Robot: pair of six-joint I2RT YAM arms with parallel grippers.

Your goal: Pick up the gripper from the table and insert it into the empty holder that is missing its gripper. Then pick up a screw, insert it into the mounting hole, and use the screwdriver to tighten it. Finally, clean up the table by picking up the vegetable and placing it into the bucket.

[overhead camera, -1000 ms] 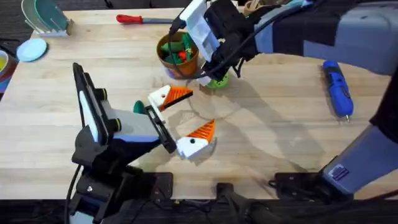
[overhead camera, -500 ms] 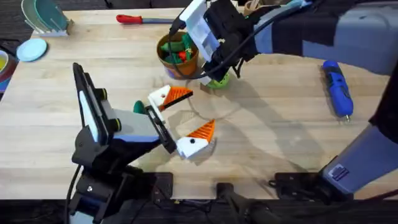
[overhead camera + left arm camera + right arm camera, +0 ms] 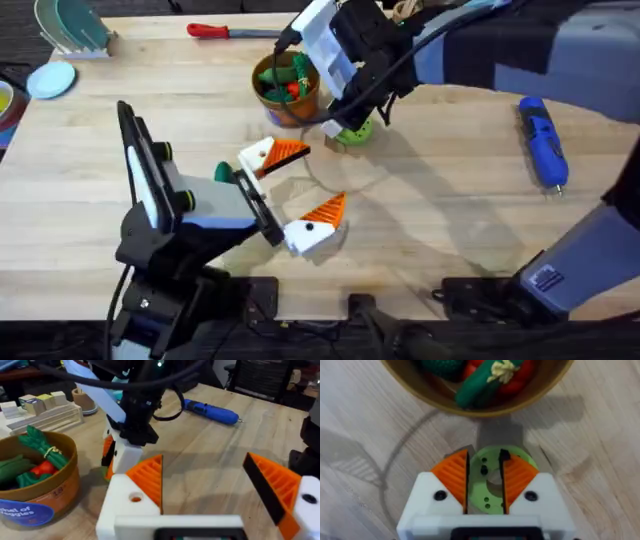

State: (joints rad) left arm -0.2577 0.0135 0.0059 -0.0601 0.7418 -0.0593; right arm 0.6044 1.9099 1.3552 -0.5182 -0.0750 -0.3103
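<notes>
Vegetables already sit in the small round orange-brown bucket point(image 3: 285, 88) at upper centre of the overhead view, and both white finger blocks of the left gripper point(image 3: 295, 190), spread wide at centre, carry orange ribbed wedges. Just beside the bucket, the right gripper point(image 3: 484, 479) is open over a flat round green disc point(image 3: 492, 472). Judging by this, much remains; the chunky blue screwdriver point(image 3: 542, 141) lies at right.

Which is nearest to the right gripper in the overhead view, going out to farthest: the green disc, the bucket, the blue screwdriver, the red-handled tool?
From the right gripper:
1. Green disc, right at its fingertips.
2. Bucket, just beside it, toward the left.
3. Red-handled tool, by the far edge.
4. Blue screwdriver, off on the right side.
</notes>
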